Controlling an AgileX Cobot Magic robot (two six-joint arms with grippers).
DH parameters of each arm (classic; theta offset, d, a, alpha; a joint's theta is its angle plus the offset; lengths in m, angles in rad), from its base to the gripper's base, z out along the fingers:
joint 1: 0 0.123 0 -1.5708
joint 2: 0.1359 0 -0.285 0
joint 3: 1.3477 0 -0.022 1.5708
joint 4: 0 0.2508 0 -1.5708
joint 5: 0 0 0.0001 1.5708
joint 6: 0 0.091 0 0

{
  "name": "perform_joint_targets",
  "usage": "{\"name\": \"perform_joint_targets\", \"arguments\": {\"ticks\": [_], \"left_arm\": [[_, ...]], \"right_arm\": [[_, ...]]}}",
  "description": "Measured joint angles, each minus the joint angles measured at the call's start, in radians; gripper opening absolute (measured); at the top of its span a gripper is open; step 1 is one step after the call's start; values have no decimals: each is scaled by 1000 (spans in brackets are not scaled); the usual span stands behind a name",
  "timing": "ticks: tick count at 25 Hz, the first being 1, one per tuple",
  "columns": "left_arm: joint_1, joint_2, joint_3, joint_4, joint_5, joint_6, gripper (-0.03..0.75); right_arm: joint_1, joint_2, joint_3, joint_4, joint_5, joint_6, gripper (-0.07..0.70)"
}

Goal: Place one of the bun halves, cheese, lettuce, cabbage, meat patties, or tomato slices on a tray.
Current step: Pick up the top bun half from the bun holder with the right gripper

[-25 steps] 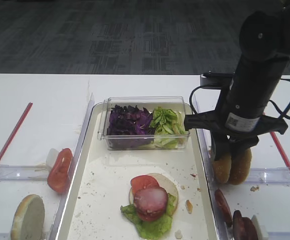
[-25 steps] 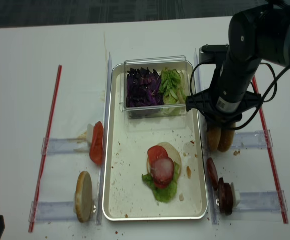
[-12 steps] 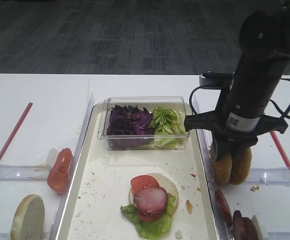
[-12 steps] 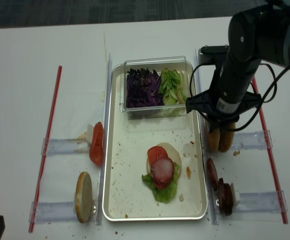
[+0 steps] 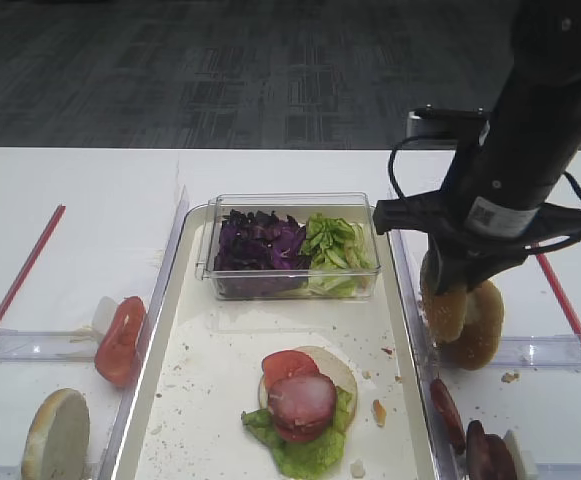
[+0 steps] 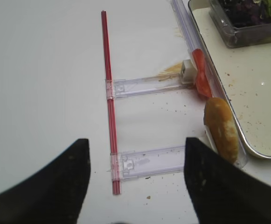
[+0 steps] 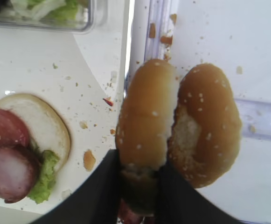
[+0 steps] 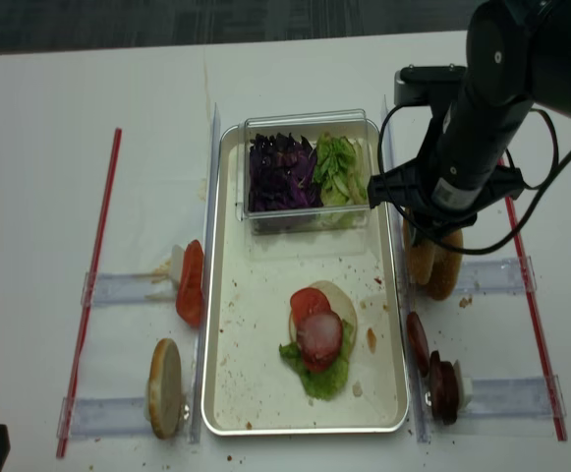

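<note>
My right gripper [image 7: 140, 161] is shut on the golden sesame-seeded bun half [image 7: 145, 116], which stands on edge just above the tray's right rim. In the high views the same gripper [image 5: 448, 285] holds this bun half [image 5: 443, 312] a little above the rack. The brown bun with a whitish patch [image 7: 205, 126] leans against it on the right. The off-white tray [image 5: 195, 400] holds a stack of pale bun, lettuce [image 5: 305, 455], a tomato slice [image 5: 288, 365] and a pink meat slice [image 5: 302, 400]. My left gripper [image 6: 136, 142] stands open over bare table, left of the tray.
A clear box at the tray's far end holds purple cabbage [image 5: 258, 245] and lettuce strips [image 5: 335, 245]. Tomato slices [image 5: 120, 340] and a pale bun half [image 5: 55, 435] stand in racks on the left. Meat patties [image 5: 480, 445] stand at the lower right. Red strips [image 8: 93, 285] border the work area.
The right jaws have closed on the sesame bun half and the arm has risen, lifting it slightly away from the patched bun. The left side has not moved.
</note>
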Motion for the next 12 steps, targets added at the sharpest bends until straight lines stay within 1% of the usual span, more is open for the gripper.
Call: {"name": "perform_joint_targets", "arguments": {"ticks": [4, 7, 10, 12], "left_arm": [[0, 0, 0, 0, 0, 0, 438], [0, 0, 0, 0, 0, 0, 438], [0, 0, 0, 0, 0, 0, 438], [0, 0, 0, 0, 0, 0, 438]], "right_arm": [[0, -36, 0, 5, 18, -2, 216], [0, -48, 0, 35, 40, -36, 216], [0, -49, 0, 121, 46, -107, 216], [0, -49, 0, 218, 46, -173, 216]]}}
